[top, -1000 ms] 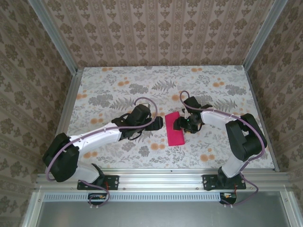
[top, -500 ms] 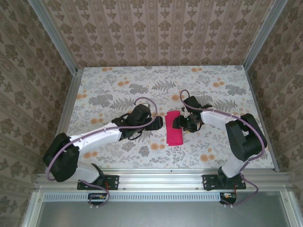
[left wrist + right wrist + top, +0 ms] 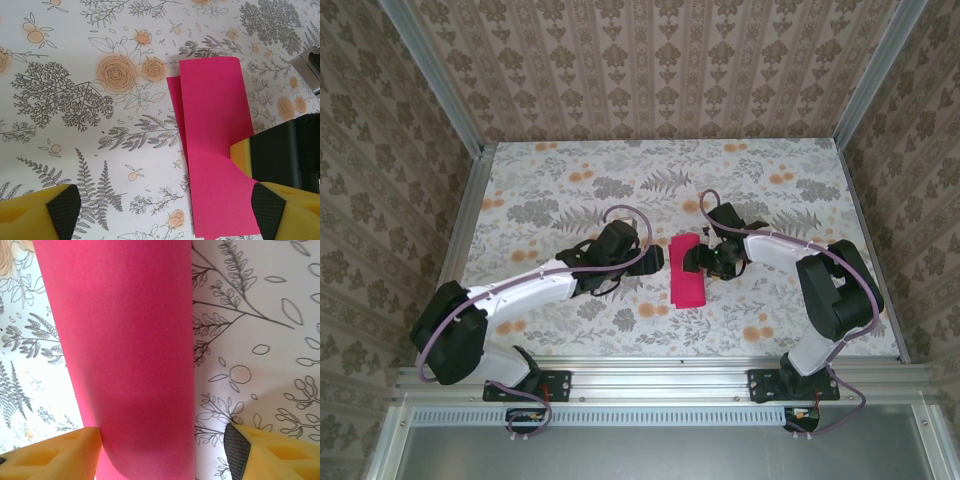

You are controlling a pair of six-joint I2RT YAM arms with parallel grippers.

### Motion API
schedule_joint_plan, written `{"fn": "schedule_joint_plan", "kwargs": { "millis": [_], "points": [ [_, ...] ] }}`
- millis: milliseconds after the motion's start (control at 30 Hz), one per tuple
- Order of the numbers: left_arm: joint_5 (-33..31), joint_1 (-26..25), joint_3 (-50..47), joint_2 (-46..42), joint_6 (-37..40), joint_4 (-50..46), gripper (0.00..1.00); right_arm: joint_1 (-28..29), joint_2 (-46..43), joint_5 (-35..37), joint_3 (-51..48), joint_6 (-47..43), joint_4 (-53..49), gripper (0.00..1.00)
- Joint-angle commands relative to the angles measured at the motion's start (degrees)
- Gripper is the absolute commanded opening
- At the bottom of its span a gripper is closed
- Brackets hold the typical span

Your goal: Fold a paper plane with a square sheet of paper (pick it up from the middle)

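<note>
Between the open left claw [image 3: 165, 207] and the right claw [image 3: 160, 445], also parted, the square sheet of paper [image 3: 688, 272] has doubled over narrower, so the centre fold looks begun.

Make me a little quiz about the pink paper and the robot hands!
1. What colour is the sheet of paper?
2. True or false: the paper lies flat and unfolded.
3. Where does it lie? A) between the left gripper and the right gripper; B) left of both; C) right of both.
Key: 1 magenta-pink; 2 false, it is folded over lengthwise; 3 A.
</note>
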Motion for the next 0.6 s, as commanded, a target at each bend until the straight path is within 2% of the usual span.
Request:
{"fn": "schedule_joint_plan", "kwargs": {
  "millis": [0, 167, 567],
  "points": [
    [0.5, -0.6, -0.9, 0.1, -1.2, 0.3, 0.92, -0.3, 1.5, -2.0, 1.0, -4.8, -3.3, 0.69],
    [0.7, -0.6, -0.8, 0.0, -1.0, 0.1, 0.92, -0.6, 2.7, -0.9, 2.6, -7.3, -6.9, 0.68],
    [1.0, -0.6, -0.5, 0.1, -0.7, 0.0, 0.91, -1.1, 4.7, 1.4, 3.3, -6.1, -6.9, 0.67]
  ]
}}
